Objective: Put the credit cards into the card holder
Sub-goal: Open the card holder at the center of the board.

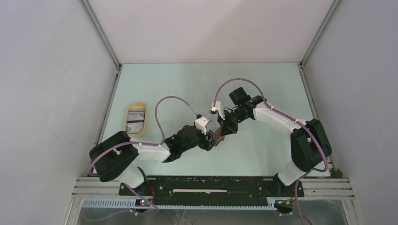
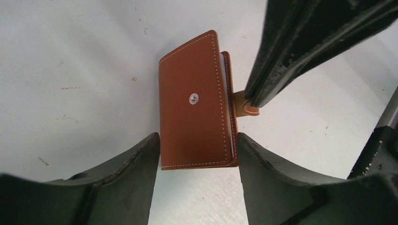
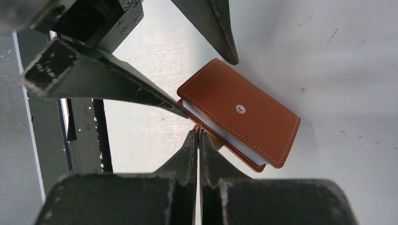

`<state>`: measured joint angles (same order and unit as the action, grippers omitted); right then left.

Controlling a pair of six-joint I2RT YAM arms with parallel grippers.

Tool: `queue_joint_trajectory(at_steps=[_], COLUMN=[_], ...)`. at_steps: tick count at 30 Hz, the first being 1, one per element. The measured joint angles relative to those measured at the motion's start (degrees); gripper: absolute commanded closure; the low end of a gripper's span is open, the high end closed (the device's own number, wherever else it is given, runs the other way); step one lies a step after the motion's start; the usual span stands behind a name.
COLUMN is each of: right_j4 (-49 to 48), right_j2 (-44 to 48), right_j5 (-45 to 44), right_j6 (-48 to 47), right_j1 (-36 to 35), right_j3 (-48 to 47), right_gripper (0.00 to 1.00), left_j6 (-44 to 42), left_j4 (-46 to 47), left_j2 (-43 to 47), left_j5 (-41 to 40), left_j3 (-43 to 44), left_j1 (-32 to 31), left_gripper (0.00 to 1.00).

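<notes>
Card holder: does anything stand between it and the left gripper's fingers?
Nothing visible does. The left gripper stands open, its fingers flanking the folded card holder at its near end. The right gripper is shut on the holder's strap tab, off to one side, outside that gap.

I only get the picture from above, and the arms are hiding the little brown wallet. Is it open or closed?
Observer: Closed. The card holder is held folded above the table, with its snap stud facing up.
Operator: What's the right claw doing?
Observer: The right gripper is shut on the holder's tan strap tab, which sticks out from one long edge.
Operator: And the left claw?
Observer: The left gripper has a finger at each long edge of the holder's near end. I cannot tell if it is squeezing.
</notes>
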<state>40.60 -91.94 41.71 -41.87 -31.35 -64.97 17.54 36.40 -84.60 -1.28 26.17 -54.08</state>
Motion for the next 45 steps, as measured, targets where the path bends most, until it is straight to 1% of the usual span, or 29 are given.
queue_joint_trajectory(at_steps=[1, 3, 5, 9, 10, 11, 12, 16, 23, 24, 26, 27, 32, 35, 36, 38, 42, 45], right_j4=[0.0, 0.1, 0.2, 0.4, 0.5, 0.7, 1.0, 1.3, 1.1, 1.1, 1.2, 1.2, -1.2, -1.4, -1.2, -0.7, 0.6, 0.5], right_j2=[0.0, 0.0, 0.0, 0.0, 0.0, 0.0, 0.0, 1.4, 10.8, 11.9, 12.9, 12.9, 12.9, 13.3, 13.9, 16.3, 22.3, 23.0], right_j5=[0.0, 0.1, 0.3, 0.4, 0.4, 0.4, 0.5, 0.4, -3.3, -4.2, -5.8, -6.5, -13.2, -14.1, -13.8, -11.8, -4.0, 1.9], right_j6=[0.0, 0.0, 0.0, -0.1, -0.3, -0.5, -1.1, -5.0, -18.8, -20.9, -23.8, -24.5, -27.5, -27.8, -27.8, -27.8, -27.6, -26.6], right_j1=[0.1, 0.2, 0.2, 0.3, 0.3, 0.5, 0.6, 1.4, 1.7, 1.7, 1.7, 1.7, 1.3, 2.0, 2.4, 3.6, 5.9, 5.3], right_j3=[0.0, 0.0, 0.0, 0.0, 0.0, 0.0, 0.0, 2.1, 13.8, 15.1, 16.4, 16.7, 18.3, 18.8, 18.9, 18.8, 18.7, 18.3], right_gripper=[1.00, 1.00, 1.00, 1.00, 1.00, 1.00, 1.00, 1.00, 1.00, 0.97, 0.81, 0.75, 0.55, 0.42, 0.40, 0.38, 0.39, 0.41], left_j6=[-0.1, 0.0, 0.1, 0.8, 1.1, 1.4, 1.7, 3.3, 7.7, 8.7, 11.0, 12.4, 20.4, 24.8, 25.8, 27.9, 30.8, 33.0], left_j4=[-0.4, -0.9, -1.0, -0.9, -0.7, -0.4, -0.1, 0.8, 3.0, 3.7, 5.3, 6.4, 13.3, 17.6, 18.6, 20.5, 23.5, 25.2], left_j2=[-0.2, -0.4, -0.4, -0.4, -0.4, -0.3, -0.3, -0.1, 1.3, 1.5, 1.8, 1.8, 1.6, 0.0, -0.7, -2.0, -2.9, -3.0], left_j5=[-0.4, -1.3, -1.7, -2.3, -2.6, -3.0, -3.3, -3.7, -3.4, -3.2, -2.9, -2.8, -2.8, -2.8, -2.8, -2.9, -3.1, -4.1], left_j3=[0.3, 0.5, 0.5, 0.5, 0.5, 0.5, 0.5, 0.3, -2.5, -3.1, -4.4, -5.1, -9.2, -10.7, -10.8, -10.9, -11.8, -12.7], left_j1=[0.0, 0.0, 0.0, -0.1, -0.1, -0.1, -0.1, 0.0, 0.0, 0.0, 0.0, 0.0, 0.0, 0.0, -0.1, -0.1, -0.5, -1.1], left_gripper=[0.38, 0.46, 0.58, 0.88, 0.94, 0.98, 1.00, 1.00, 1.00, 1.00, 1.00, 1.00, 1.00, 1.00, 1.00, 1.00, 1.00, 1.00])
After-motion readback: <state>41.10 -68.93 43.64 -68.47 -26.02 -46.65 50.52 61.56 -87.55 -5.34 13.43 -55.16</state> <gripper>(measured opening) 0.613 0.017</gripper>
